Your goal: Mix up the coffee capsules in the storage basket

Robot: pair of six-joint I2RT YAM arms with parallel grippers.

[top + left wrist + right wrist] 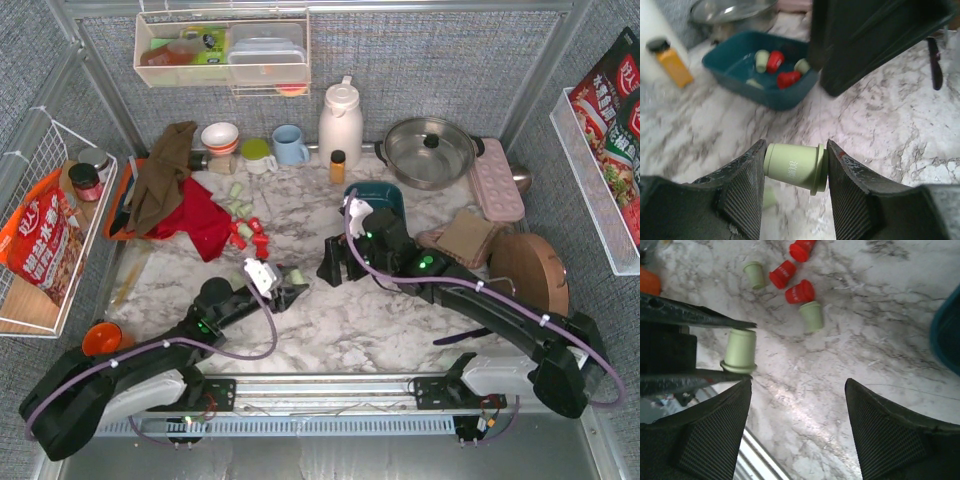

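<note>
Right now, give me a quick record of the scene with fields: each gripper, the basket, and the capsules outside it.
left gripper: shut on a green capsule, which lies sideways between the fingers
right gripper: open, nothing between its fingers
storage basket: upright on the table, beyond the arms
capsules in basket: a few, red and green
loose capsules: red and green, scattered on the table near the red cloth
task state: unfinished, since many capsules are outside the basket
</note>
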